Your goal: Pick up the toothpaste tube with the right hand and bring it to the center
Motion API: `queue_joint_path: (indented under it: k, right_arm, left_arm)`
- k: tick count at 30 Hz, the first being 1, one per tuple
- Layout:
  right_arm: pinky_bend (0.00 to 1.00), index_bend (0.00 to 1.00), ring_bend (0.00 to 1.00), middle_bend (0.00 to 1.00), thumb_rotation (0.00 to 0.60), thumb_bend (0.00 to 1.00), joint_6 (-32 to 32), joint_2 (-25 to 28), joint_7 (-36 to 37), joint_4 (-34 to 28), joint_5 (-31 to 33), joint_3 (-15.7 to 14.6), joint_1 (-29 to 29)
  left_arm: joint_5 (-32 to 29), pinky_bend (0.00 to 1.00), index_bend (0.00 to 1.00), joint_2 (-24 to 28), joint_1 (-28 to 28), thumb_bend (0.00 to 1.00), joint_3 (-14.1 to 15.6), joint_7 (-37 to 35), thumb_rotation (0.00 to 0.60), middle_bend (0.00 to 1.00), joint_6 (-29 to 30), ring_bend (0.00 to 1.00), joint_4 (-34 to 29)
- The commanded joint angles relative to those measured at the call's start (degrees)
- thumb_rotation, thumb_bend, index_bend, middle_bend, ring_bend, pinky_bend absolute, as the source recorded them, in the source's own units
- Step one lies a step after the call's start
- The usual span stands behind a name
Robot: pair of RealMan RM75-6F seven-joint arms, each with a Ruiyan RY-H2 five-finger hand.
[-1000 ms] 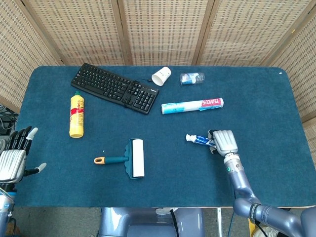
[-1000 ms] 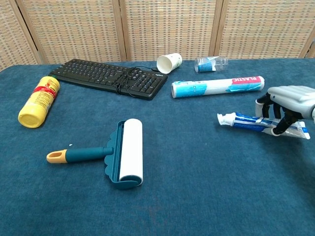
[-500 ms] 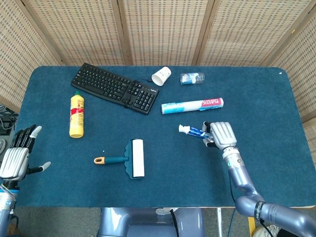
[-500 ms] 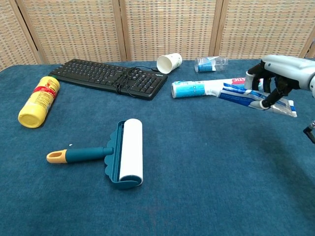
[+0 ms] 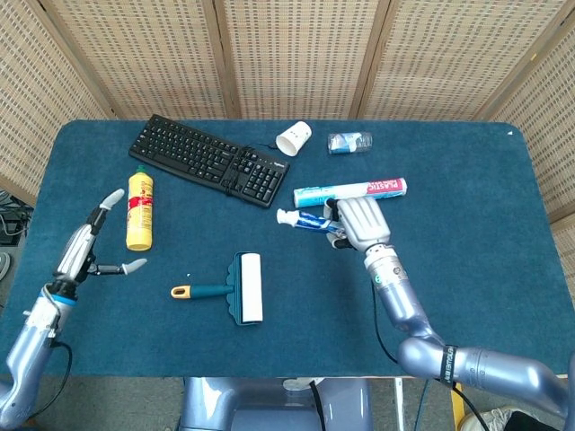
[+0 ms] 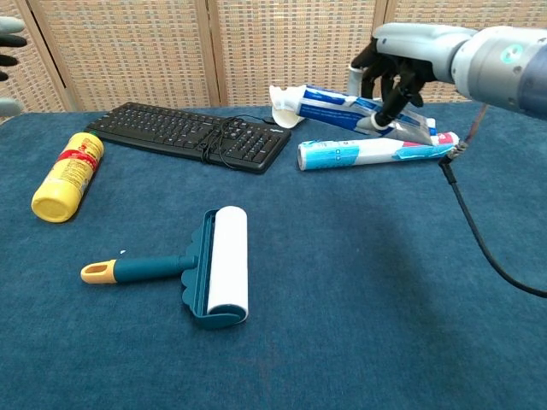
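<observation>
My right hand (image 5: 357,222) (image 6: 402,60) grips the blue and white toothpaste tube (image 5: 304,219) (image 6: 329,103) and holds it in the air above the table, cap end pointing left. In the head view the tube hangs just below the long plastic-wrap box (image 5: 350,191), right of the table's middle. My left hand (image 5: 97,238) is raised over the table's left side with its fingers spread and nothing in it; only fingertips (image 6: 10,26) show at the chest view's top left corner.
A black keyboard (image 5: 208,160), a tipped paper cup (image 5: 294,138) and a small clear bottle (image 5: 349,142) lie at the back. A yellow bottle (image 5: 138,208) lies at the left. A teal lint roller (image 5: 234,288) lies front of centre on the blue cloth (image 5: 467,224).
My right hand has lifted the toothpaste tube off the cloth and carried it left and up. My left hand has risen from the table's left edge inward over the cloth.
</observation>
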Motion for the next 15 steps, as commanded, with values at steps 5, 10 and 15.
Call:
queue_joint_path:
  k: [5, 10, 15]
  right_arm:
    - [0.78, 0.71, 0.61, 0.69, 0.6, 0.61, 3.0, -3.8, -5.1, -2.2, 8.6, 2.7, 7.3]
    - [0.78, 0.71, 0.61, 0.7, 0.6, 0.61, 4.7, -5.9, -6.5, -2.4, 12.8, 3.6, 10.7]
    - [0.78, 0.71, 0.61, 0.7, 0.6, 0.61, 6.1, -7.2, -7.4, -2.2, 15.3, 3.8, 13.2]
  left_arm:
    - [-8.2, 0.0, 0.0, -2.0, -9.2, 0.0, -6.7, -7.8, 0.507, 0.0, -10.9, 0.0, -1.5]
    - [-14.6, 0.0, 0.0, -4.1, -12.7, 0.0, -9.0, -4.9, 0.292, 0.0, -14.4, 0.0, -1.3]
    - [-18.8, 0.0, 0.0, -6.6, -14.3, 0.0, -10.6, -2.2, 0.163, 0.0, -13.7, 0.0, -3.0]
